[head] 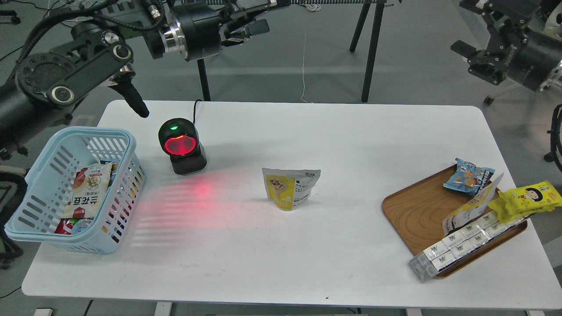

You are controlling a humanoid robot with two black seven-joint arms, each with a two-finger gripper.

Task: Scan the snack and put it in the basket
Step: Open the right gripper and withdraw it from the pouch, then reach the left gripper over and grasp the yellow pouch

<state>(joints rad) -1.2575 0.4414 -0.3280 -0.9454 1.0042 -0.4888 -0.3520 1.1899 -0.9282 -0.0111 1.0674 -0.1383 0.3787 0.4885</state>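
With the small flat yellow bean pouch (291,188) unheld mid-frame on the white bench (342,140), I judge pickup comes next; left end effector (254,30) looks parted and empty, right end effector (476,59) likewise.

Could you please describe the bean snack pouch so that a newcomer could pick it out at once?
On the white table, right of the red-lit scanner, the snack stands alone near the middle. It is yellow with pictured tan beans and a white printed panel, apart from the packets on the wooden tray.
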